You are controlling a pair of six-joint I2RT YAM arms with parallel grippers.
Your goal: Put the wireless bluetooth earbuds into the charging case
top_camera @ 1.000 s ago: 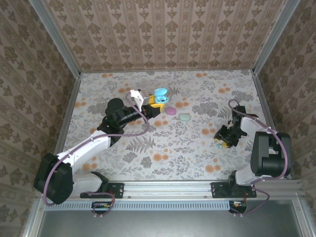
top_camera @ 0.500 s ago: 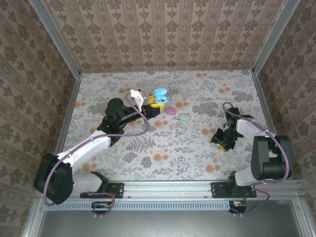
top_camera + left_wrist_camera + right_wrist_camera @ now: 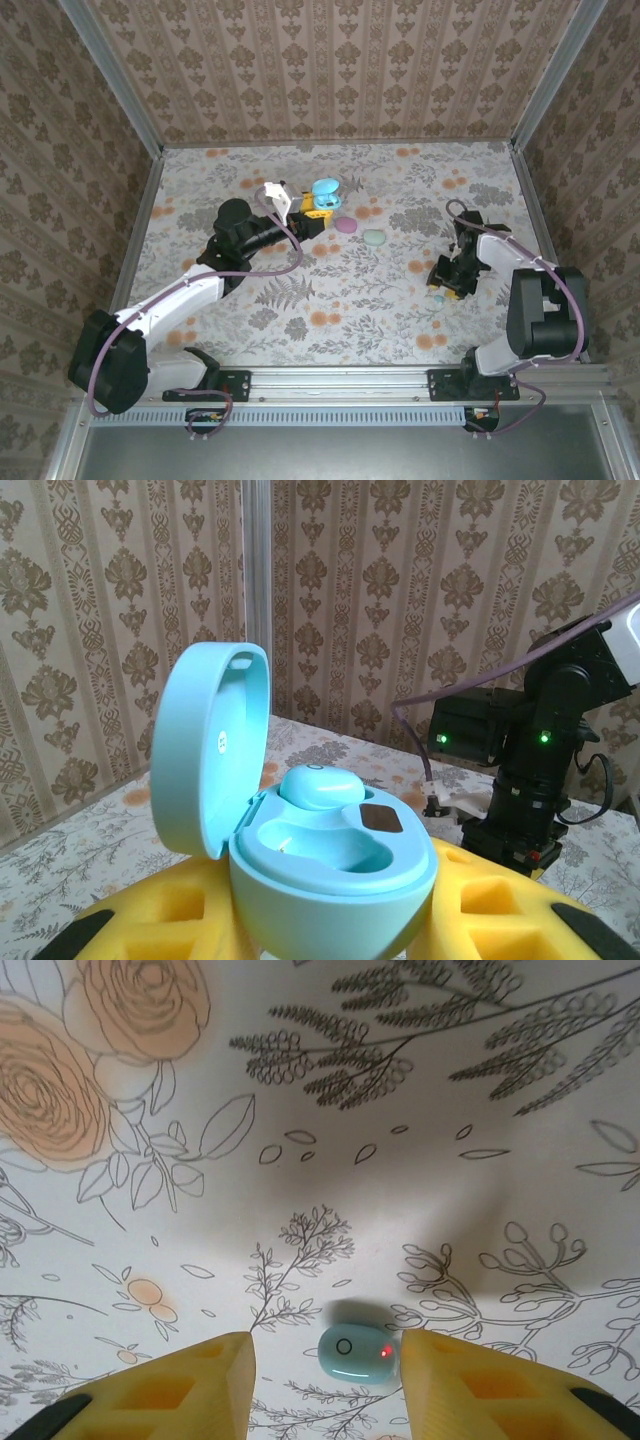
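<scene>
Right hand (image 3: 326, 1352) astride mint earbud (image 3: 358, 1353), patterned tabletop (image 3: 400, 1110) beyond

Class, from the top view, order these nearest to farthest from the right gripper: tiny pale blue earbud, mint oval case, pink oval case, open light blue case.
1. Tiny pale blue earbud, between the fingers of the right gripper.
2. Mint oval case, mid-table.
3. Pink oval case, beside the mint one.
4. Open light blue case, in the left gripper.
</scene>
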